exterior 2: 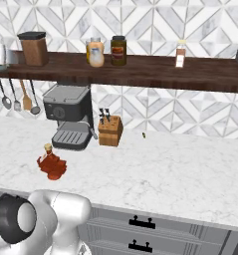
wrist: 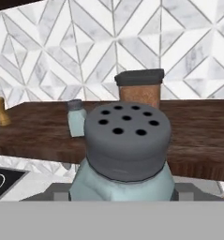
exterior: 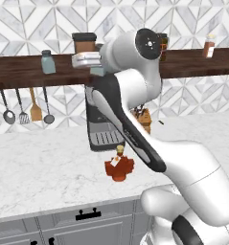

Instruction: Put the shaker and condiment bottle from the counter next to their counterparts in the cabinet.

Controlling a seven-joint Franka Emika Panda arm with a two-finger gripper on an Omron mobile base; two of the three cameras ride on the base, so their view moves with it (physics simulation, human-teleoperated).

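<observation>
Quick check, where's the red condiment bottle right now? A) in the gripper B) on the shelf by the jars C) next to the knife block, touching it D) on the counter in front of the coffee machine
D: the condiment bottle stands on the counter just in front of the coffee machine, apart from the knife block; what sits at the gripper is the shaker.
</observation>
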